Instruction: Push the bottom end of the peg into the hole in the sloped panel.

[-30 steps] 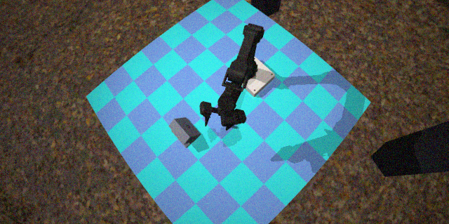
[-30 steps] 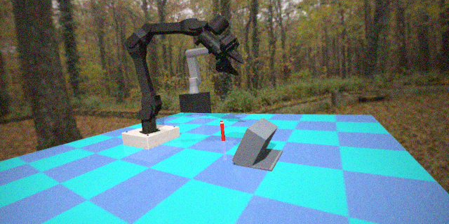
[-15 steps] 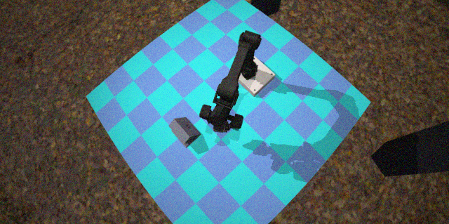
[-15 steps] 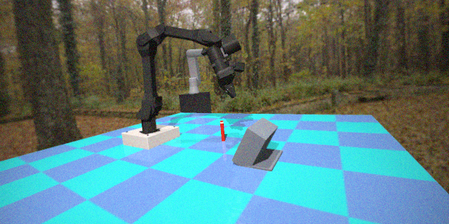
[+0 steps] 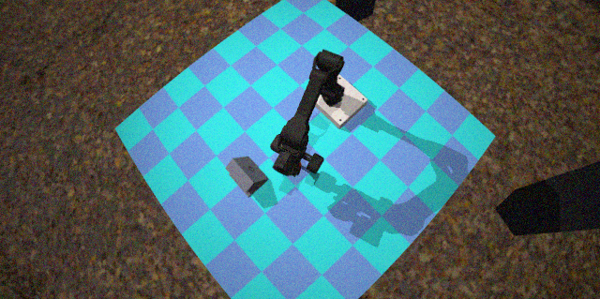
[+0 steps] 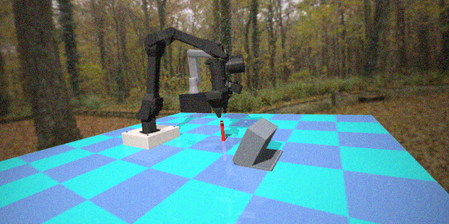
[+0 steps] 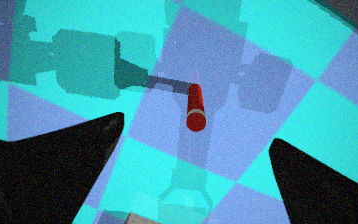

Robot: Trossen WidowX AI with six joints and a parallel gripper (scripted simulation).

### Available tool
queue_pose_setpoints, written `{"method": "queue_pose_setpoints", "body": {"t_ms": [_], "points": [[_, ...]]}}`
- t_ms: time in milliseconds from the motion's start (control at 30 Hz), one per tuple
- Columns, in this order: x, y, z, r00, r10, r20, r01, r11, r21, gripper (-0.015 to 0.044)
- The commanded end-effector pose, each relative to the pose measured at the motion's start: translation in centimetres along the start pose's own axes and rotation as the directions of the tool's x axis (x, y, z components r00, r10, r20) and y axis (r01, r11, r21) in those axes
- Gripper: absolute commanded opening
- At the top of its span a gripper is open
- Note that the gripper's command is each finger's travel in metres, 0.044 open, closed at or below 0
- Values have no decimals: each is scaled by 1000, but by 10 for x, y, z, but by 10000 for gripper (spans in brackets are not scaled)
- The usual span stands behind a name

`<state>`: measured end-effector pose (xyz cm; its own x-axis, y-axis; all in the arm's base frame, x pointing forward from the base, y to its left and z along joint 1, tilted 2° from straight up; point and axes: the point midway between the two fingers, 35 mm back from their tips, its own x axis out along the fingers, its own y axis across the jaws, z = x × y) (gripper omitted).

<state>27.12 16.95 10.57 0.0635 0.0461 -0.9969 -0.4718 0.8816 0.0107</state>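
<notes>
Panel (image 5: pixel 247 175) (image 6: pixel 253 143) sits on surface (image 5: pixel 292 254) (image 6: pixel 168 196) (image 7: pixel 145 165), unfilled as far as seen; claw (image 6: pixel 219 116) (image 7: pixel 198 132) spread, nothing gripped, above upright red peg (image 6: pixel 222 131) (image 7: pixel 195 111), so grasp, insertion, release all left.

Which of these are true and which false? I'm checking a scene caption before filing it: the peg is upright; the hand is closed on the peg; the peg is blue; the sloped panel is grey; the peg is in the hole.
1. The peg is upright. True.
2. The hand is closed on the peg. False: it is open above the peg.
3. The peg is blue. False: it is red with a pale band.
4. The sloped panel is grey. True.
5. The peg is in the hole. False: it stands on the table.
</notes>
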Motion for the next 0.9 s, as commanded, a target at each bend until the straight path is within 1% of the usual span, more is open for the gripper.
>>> {"method": "queue_pose_setpoints", "body": {"t_ms": [0, 200, 867], "points": [[2, -1, -4, 1000, 10, -19, -9, 1000, 26, 440], [6, -1, -4, 1000, 10, -19, -9, 1000, 26, 440], [39, 0, -4, 1000, 10, -19, -9, 1000, 26, 440]]}}
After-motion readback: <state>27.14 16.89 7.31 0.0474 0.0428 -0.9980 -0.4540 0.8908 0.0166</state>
